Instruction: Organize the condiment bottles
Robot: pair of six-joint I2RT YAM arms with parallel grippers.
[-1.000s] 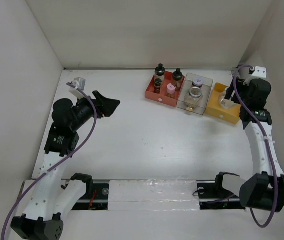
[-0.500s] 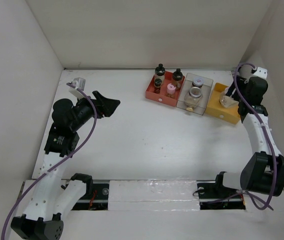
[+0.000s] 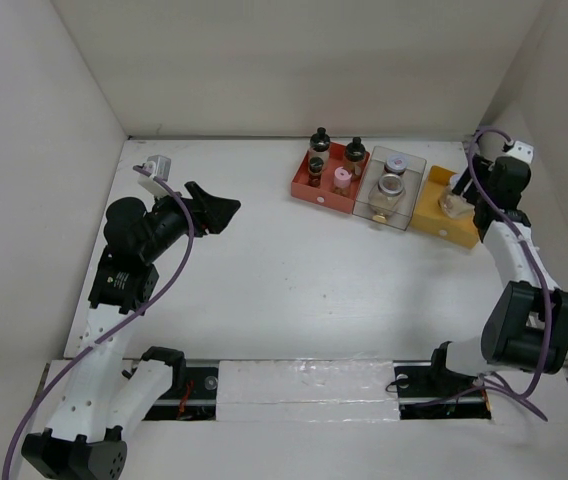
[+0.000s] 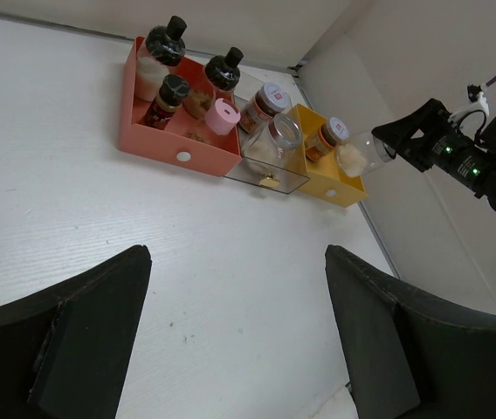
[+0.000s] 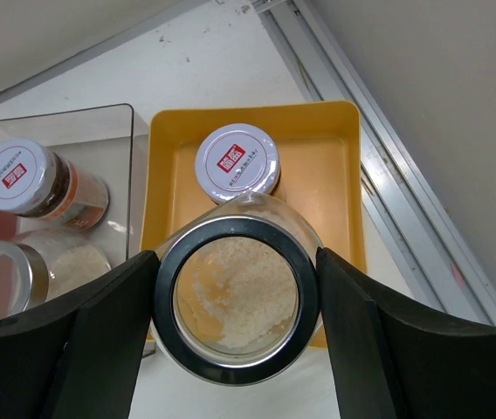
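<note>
- Your right gripper [image 5: 235,307] pinches an open clear glass jar of pale grains [image 5: 236,292] above the yellow rectangular tray [image 5: 337,179], far right.
- Your left gripper [image 4: 235,266] stands spread and empty, at the left.

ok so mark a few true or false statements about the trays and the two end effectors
The right end effector grips a clear jar above the yellow tray. True.
The left end effector holds a bottle. False: it is open and empty.
A pink-capped bottle stands in the red tray. True.
The yellow tray is empty. False: a lidded jar stands in it.
</note>
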